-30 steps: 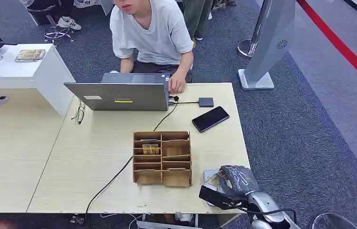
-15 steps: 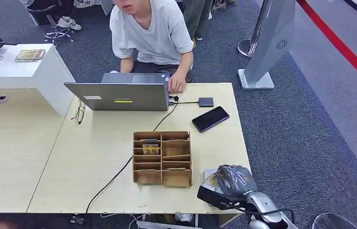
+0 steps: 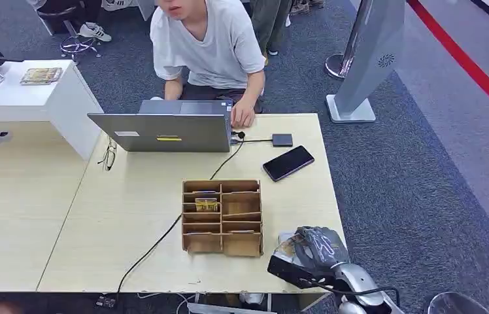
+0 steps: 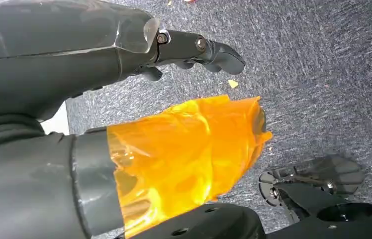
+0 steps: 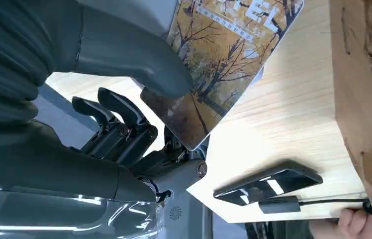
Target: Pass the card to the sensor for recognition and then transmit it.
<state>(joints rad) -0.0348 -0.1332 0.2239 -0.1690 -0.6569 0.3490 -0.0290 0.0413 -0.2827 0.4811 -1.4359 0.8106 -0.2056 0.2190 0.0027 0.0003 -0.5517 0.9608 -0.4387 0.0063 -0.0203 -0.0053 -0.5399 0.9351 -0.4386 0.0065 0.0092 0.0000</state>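
Observation:
My right hand (image 3: 320, 247) hovers at the table's front right corner, pinching a card (image 3: 288, 248). In the right wrist view the card (image 5: 224, 59) shows a picture of yellow autumn trees; the thumb (image 5: 139, 64) presses on its face and the dark fingers (image 5: 124, 129) sit under it. A pale grey sensor pad (image 3: 285, 237) lies on the table just beneath the card and hand, mostly hidden. My left hand (image 4: 74, 74) hangs over the carpet holding nothing, its fingers (image 4: 214, 50) stretched out and its thumb (image 4: 184, 154) wrapped in orange tape.
A wooden card box (image 3: 222, 216) stands left of my right hand. Behind it are a laptop (image 3: 163, 131), a black phone (image 3: 287, 162), a small dark hub (image 3: 282, 139) and a cable (image 3: 157, 242). A person (image 3: 206, 46) sits at the far edge. A grey kiosk stand (image 3: 366, 59) is on the carpet.
My right hand with the card has drifted slightly left and toward the table's near edge. Everything else is as it was.

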